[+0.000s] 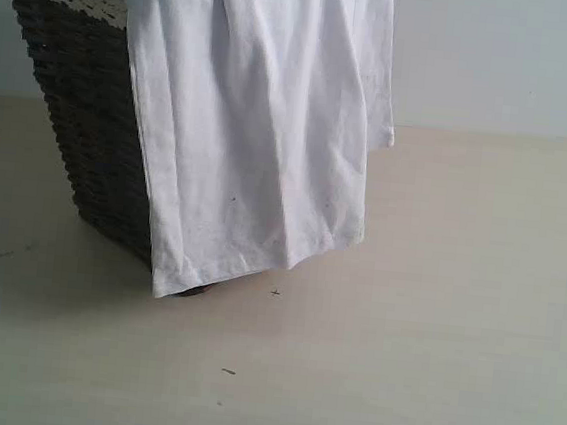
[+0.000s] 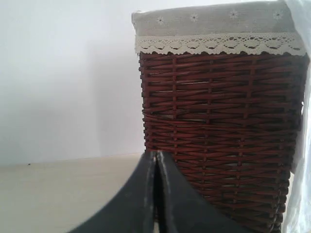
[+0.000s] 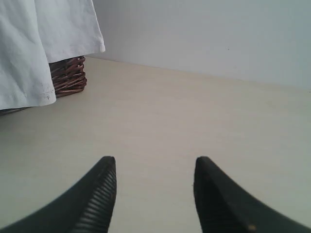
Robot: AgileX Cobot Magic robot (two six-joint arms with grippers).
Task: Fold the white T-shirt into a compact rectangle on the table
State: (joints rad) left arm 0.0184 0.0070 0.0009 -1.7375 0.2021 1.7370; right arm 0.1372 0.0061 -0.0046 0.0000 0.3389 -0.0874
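Left tool closed | right tool parted | one white T-shirt | one basket

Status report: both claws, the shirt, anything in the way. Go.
Left claw shut, empty, facing the wicker basket. Right claw open, empty, over the table. White T-shirt draped over the basket, hanging down its side, not yet folded. Nothing seen in the way.
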